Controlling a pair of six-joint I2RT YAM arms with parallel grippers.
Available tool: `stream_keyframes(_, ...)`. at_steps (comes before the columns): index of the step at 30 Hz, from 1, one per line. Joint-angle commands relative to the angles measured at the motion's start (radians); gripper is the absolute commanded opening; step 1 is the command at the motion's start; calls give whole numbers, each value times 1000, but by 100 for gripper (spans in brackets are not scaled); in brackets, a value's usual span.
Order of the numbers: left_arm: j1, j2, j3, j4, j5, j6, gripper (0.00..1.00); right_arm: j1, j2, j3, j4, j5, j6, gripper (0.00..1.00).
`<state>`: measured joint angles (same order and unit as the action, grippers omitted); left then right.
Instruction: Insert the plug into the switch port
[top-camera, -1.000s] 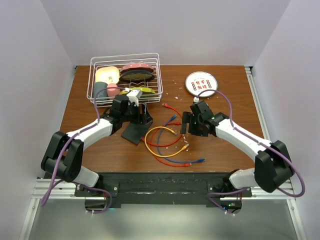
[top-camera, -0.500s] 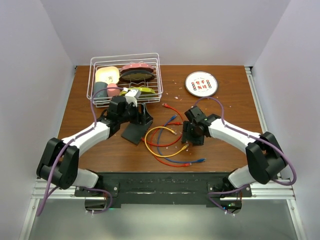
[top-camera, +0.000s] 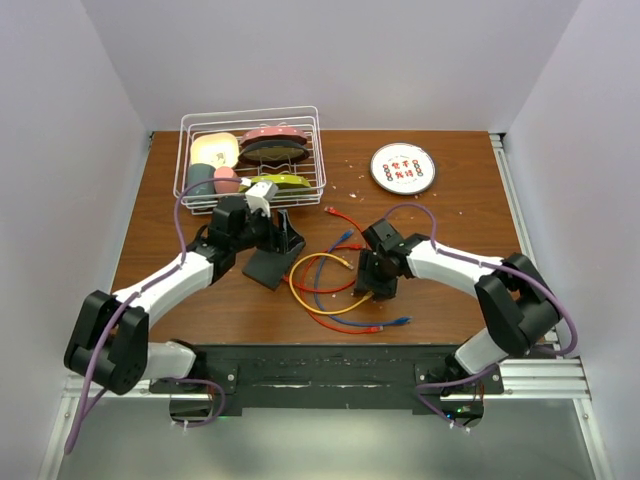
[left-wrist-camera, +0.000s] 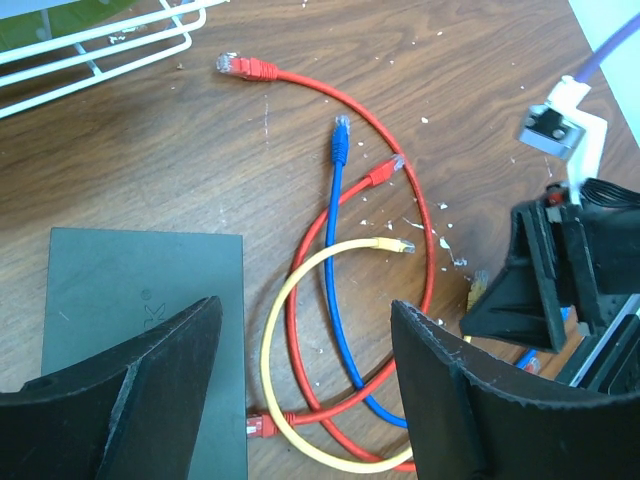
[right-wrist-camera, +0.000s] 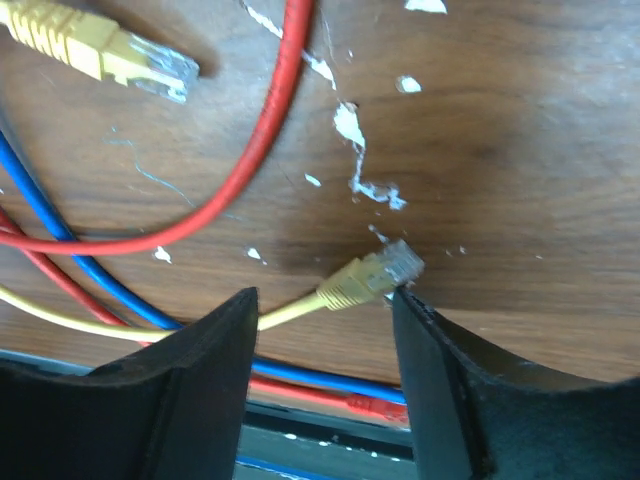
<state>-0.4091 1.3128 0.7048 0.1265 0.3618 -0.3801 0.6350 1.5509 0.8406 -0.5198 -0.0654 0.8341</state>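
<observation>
I had the right claw (right-wrist-camera: 322, 300) spread astride the yellow plug (right-wrist-camera: 372, 273) on the tabletop (right-wrist-camera: 500, 150), ready to pinch it, while the left claw (left-wrist-camera: 305, 310), also spread, hovered over the black switch (left-wrist-camera: 140, 290), at the plug's ten o'clock, presumably to steady it.

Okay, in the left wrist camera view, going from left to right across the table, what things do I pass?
switch → blue plug → yellow plug → right pincer. The red plugs are left out, since they overlap the others across the view.
</observation>
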Motion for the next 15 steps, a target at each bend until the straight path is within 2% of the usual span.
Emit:
stream_keyframes(1, -5, -49, -14, 27, 2, 26, 74, 12, 95, 2, 89, 13, 36, 49)
stream_keyframes(2, -5, -56, -16, 25, 2, 27, 74, 15, 109, 5, 93, 18, 30, 49)
stream_keyframes(3, -5, -57, -16, 24, 0, 26, 74, 18, 124, 9, 92, 24, 19, 40)
stream_keyframes(5, -5, -63, -16, 21, 2, 26, 74, 26, 173, 29, 81, 50, -3, 31)
stream_keyframes(6, -5, -64, -15, 19, 3, 27, 74, 35, 184, 35, 73, 58, -12, 23)
stream_keyframes(7, -5, -64, -14, 15, -4, 27, 74, 38, 192, 44, 70, 84, -21, 10)
stream_keyframes(8, -5, -64, -13, 10, -7, 26, 74, 40, 195, 49, 61, 102, -41, 6)
stream_keyframes(10, -5, -63, -7, -2, -18, 29, 74, 42, 192, 69, 37, 130, -62, 0)
stream_keyframes(15, -5, -63, 5, -16, -40, 29, 74, 38, 120, 173, -34, 292, -194, 0)
